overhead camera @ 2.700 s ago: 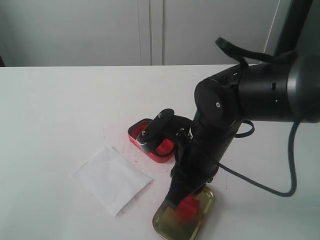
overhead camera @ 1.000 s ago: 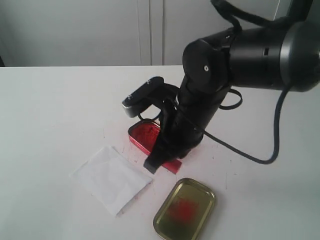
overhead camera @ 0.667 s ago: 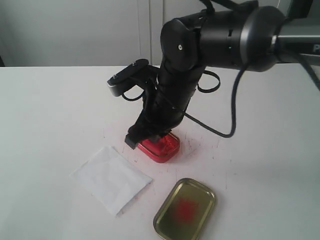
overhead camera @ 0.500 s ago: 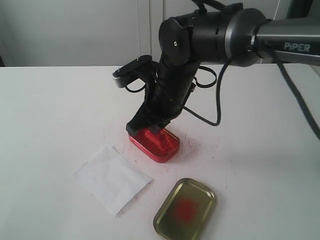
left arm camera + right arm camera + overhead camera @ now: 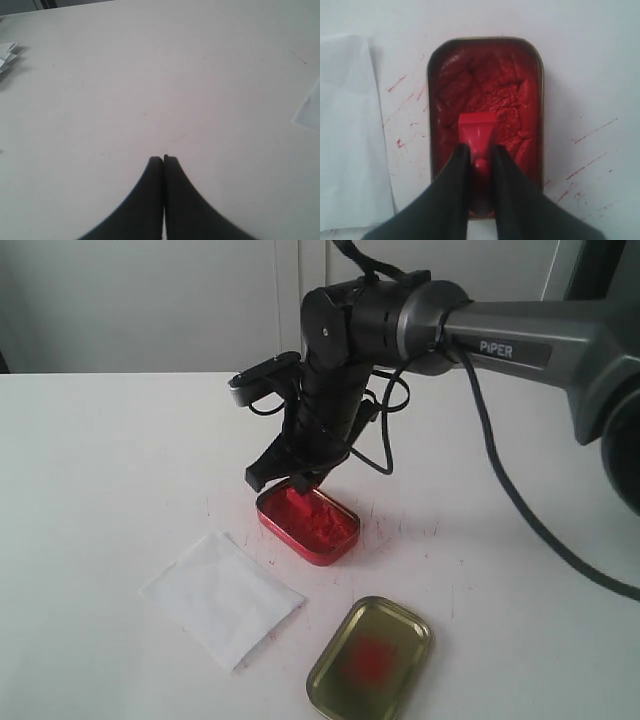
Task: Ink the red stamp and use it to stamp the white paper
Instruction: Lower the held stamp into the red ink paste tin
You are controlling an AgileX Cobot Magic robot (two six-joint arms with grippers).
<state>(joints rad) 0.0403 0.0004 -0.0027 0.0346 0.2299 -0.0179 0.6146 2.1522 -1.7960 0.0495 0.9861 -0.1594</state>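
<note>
- Right, pinched the red stamp [image 5: 476, 127] by its handle in the right gripper [image 5: 479, 150], jaws narrow and clamped on it.
- Held that stamp face-down at the far-left end of the red ink tin [image 5: 338, 552], on or just above the paste [image 5: 495, 85]; could not tell contact for sure.
- Left the white paper [image 5: 222, 598] lying on the table [image 5: 120, 460], near and left of the tin, apart from it.
- Parked the gold lid [image 5: 322, 680] just right of the paper and nearer than the tin, with a red smear inside.
- Had the left gripper [image 5: 163, 160] pressed fully together above the table, holding nothing.
- Judged the step as inking, with stamping not yet done.
- Could clog the stamp face with lumpy paste by pressing too deep, and so blot the print.
- Could drag the light tin up on the lift, given sticky paste, or twist the stamp in that narrow pinch.
- Could smear the table on the way across to the near left, or shift the thin, unheld sheet on pressing down.
</note>
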